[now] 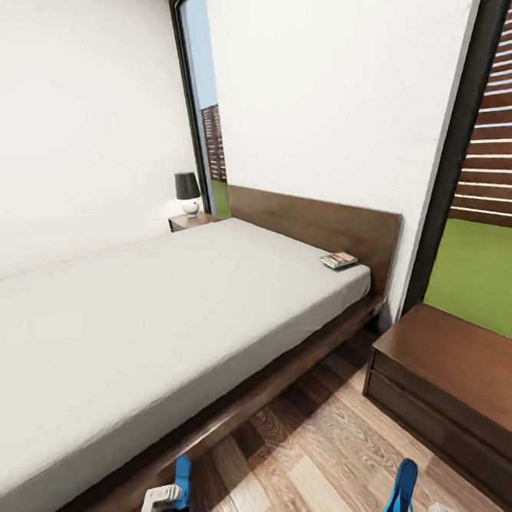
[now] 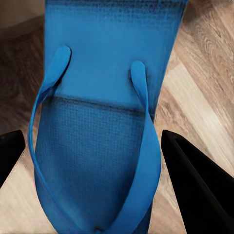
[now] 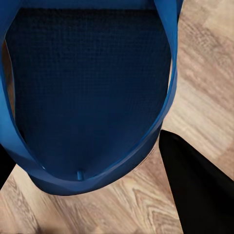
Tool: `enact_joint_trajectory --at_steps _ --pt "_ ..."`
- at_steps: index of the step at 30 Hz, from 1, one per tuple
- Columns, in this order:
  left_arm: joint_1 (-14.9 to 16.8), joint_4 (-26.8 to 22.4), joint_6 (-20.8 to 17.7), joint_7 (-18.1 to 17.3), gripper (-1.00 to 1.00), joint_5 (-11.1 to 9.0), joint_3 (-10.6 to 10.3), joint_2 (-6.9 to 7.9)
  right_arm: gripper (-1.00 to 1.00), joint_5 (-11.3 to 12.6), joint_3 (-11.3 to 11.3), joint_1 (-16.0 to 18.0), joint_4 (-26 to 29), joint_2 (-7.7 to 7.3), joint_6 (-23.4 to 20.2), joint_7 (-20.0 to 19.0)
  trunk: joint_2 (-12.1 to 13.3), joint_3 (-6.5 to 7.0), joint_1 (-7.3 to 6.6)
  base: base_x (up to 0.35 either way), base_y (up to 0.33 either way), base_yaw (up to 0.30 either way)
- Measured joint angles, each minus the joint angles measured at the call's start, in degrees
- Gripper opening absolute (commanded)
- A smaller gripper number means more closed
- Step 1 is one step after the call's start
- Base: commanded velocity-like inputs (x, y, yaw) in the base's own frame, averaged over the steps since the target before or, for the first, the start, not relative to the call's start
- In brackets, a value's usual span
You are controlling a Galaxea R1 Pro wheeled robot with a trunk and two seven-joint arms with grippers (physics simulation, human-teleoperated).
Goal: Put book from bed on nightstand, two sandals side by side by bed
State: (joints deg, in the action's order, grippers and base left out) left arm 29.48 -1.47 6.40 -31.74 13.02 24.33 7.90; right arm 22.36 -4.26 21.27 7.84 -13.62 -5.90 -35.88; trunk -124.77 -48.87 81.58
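Observation:
The book [image 1: 339, 260] lies on the bed's mattress [image 1: 161, 317] close to the headboard [image 1: 323, 224]. One nightstand [image 1: 465, 370] stands right of the bed's head; a second nightstand [image 1: 194, 220] is on the far side. Both blue sandals hang upright above the floor near me. My left gripper [image 2: 92, 139] is shut on the left sandal [image 1: 182, 485] [image 2: 97, 112], its sole and straps between the black fingers [image 2: 195, 180]. In my right gripper [image 3: 83, 151], shut, is the right sandal [image 1: 401, 491] [image 3: 87, 87].
A black-shaded lamp [image 1: 188, 192] stands on the far nightstand. Tall dark-framed windows [image 1: 462, 132] flank the headboard. A strip of wood-plank floor [image 1: 317, 451] runs between the bed frame [image 1: 244, 403] and the near nightstand.

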Motion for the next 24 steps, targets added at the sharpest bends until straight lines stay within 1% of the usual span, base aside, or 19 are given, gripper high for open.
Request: enact_joint_trajectory --at_steps 24 --pt "0.0 0.0 0.0 0.0 -1.0 0.0 0.0 0.0 -1.0 0.0 0.0 0.0 0.0 0.0 0.0 0.0 0.0 0.0 0.0 0.0 0.0 0.293"
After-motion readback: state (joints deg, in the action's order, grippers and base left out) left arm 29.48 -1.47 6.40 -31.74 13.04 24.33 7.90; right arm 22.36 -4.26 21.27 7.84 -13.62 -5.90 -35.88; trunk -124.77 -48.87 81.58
